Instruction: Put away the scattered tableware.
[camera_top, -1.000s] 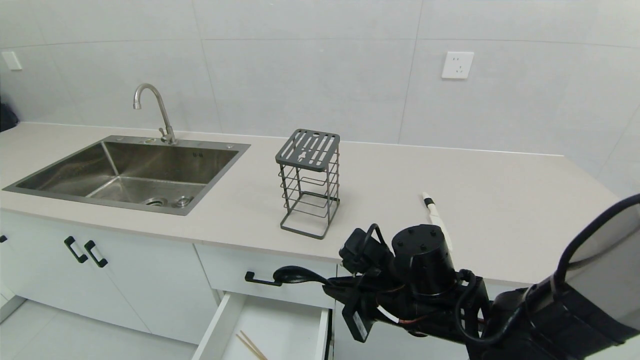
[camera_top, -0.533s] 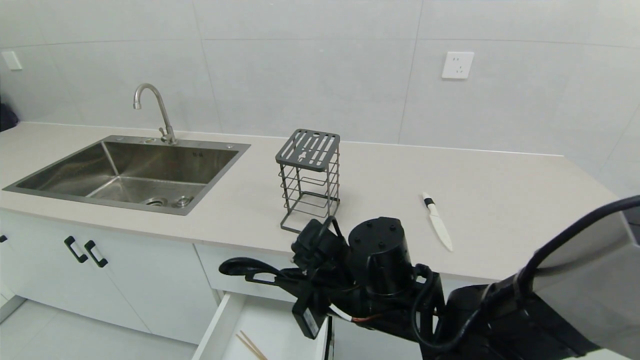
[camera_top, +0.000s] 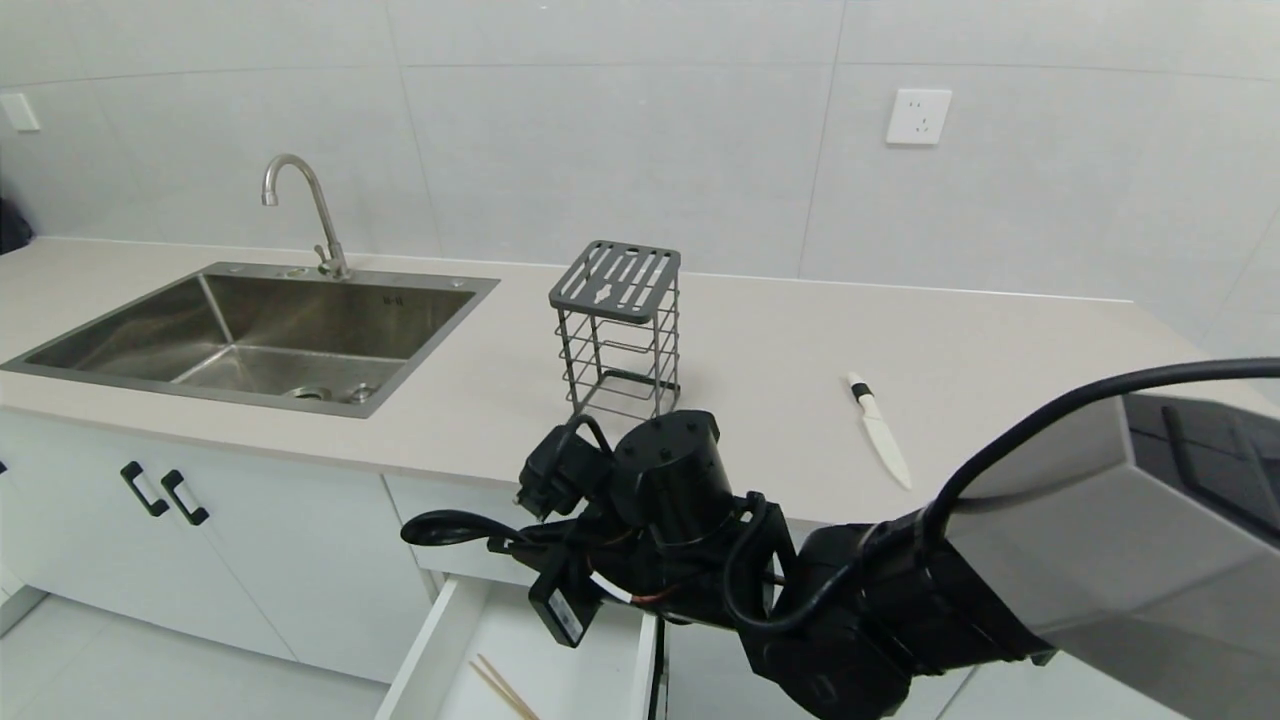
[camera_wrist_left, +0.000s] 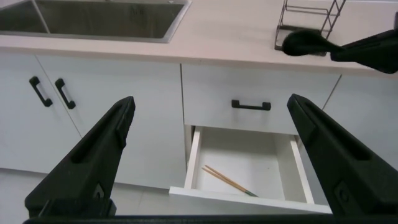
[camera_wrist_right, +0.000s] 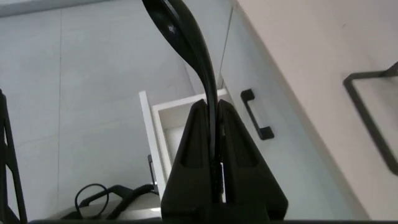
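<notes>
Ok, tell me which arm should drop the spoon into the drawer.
Right. Its gripper is shut on the spoon, held well above the open drawer, so it likely only needs to lower and release. The left gripper is open and empty, set back from the drawer.

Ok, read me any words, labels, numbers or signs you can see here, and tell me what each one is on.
No text here is readable.
Small dark mark on the sink back wall: too small to read.
Wall socket, rack, knife, black spoon: no print visible.
</notes>
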